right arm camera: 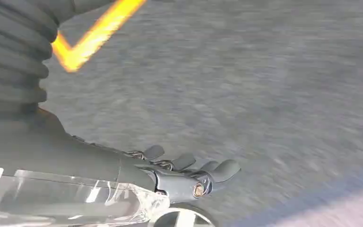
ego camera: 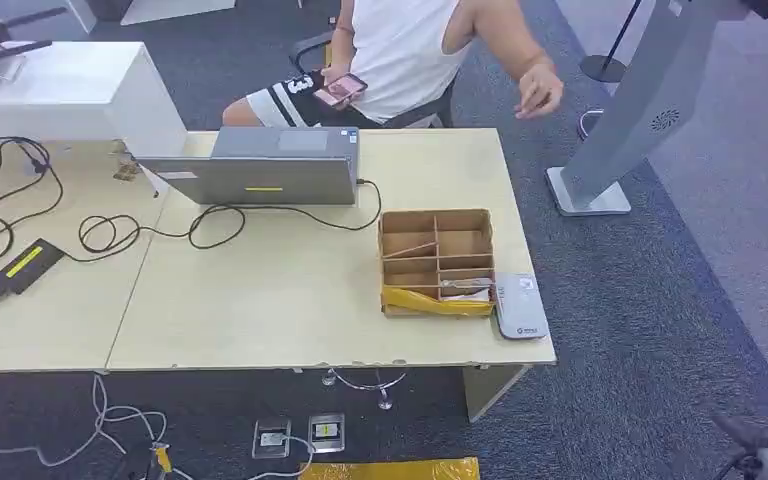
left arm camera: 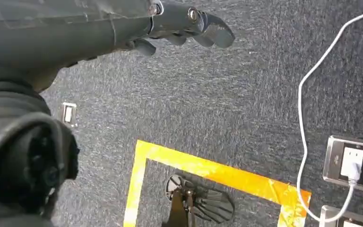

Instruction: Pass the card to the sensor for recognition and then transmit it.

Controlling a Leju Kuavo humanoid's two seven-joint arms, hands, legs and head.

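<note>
An open grey laptop (ego camera: 260, 168) lies at the far edge of the desk (ego camera: 260, 310), and its black cable (ego camera: 210, 222) loops across the top to a power brick (ego camera: 26, 265) near the left edge. More black cables (ego camera: 0, 190) tangle at the far left, beside a white cabinet (ego camera: 70, 90). Behind the desk a person (ego camera: 410, 50) sits in a chair holding a phone (ego camera: 340, 90). To the right of the desk a grey stand (ego camera: 630, 110) rises from the carpet (ego camera: 660, 300). Under the near edge lie floor sockets (ego camera: 300, 436), white leads (ego camera: 110, 425) and a strip of yellow tape (ego camera: 390, 470).

A cardboard box (ego camera: 436, 262) with dividers sits near the right near corner of the desk, its near wall wrapped in yellow tape. A pale card (ego camera: 464, 287) rests in the nearest right compartment; it is small, and its print cannot be read. The sensor (ego camera: 518, 306), a flat pale grey pad, lies just beside the box at the right edge, close to the near corner. Nothing stands between box and sensor.

The left hand (left arm camera: 179, 28) hangs over the carpet with fingers loosely curved and apart, holding nothing. The right hand (right arm camera: 189, 172) also hangs over the carpet, blurred, its fingers spread slightly and empty.
</note>
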